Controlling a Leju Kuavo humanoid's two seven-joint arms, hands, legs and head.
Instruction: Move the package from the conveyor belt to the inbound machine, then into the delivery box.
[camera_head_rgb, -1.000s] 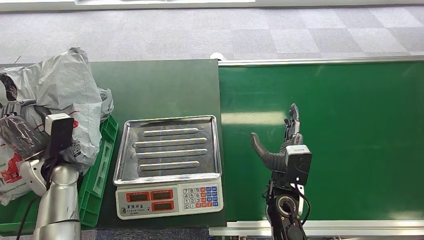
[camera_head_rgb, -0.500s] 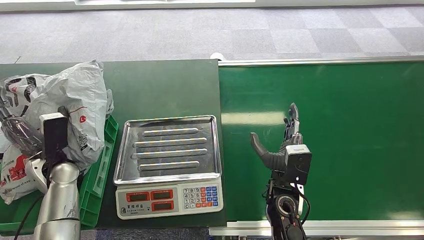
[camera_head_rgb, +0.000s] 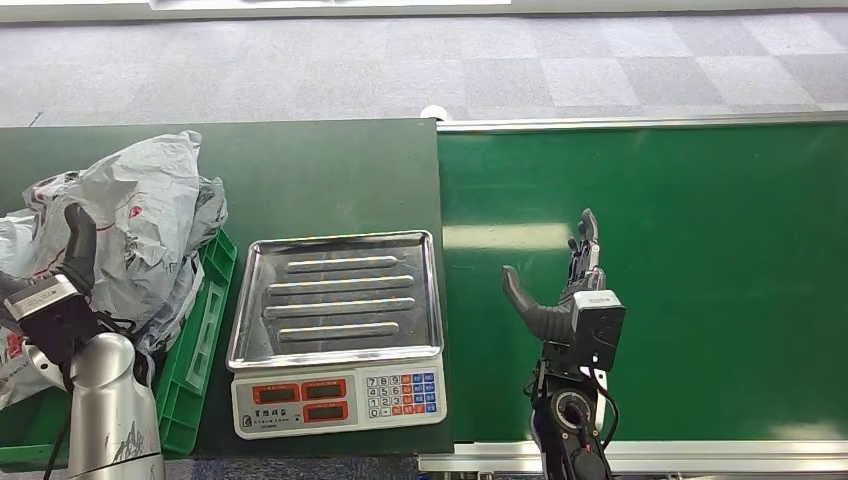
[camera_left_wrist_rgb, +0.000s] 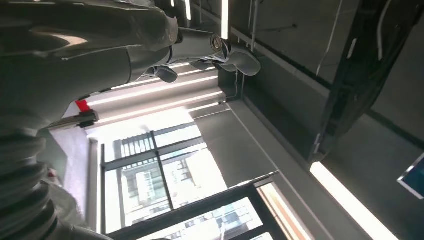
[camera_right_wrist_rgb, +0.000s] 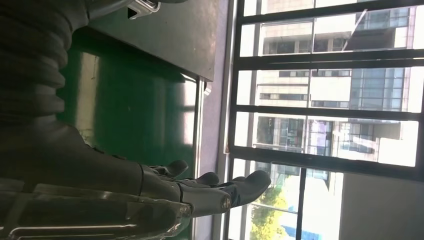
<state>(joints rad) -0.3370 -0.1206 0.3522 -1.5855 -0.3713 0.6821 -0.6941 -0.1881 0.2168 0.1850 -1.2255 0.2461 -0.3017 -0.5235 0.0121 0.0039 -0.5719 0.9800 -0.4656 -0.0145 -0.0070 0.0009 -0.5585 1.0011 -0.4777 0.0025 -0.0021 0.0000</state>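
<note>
At the table's left edge, the grey package (camera_head_rgb: 140, 225) lies on the heap in the green delivery box (camera_head_rgb: 205, 330), so the transfer looks all but done. The left hand (camera_head_rgb: 62, 285) has released the package and is lifting away from its near side. The scale (camera_head_rgb: 338, 330) stands mid-table. Over the conveyor belt (camera_head_rgb: 700, 270), the right hand (camera_head_rgb: 565, 290) hovers released, fingers apart.
</note>
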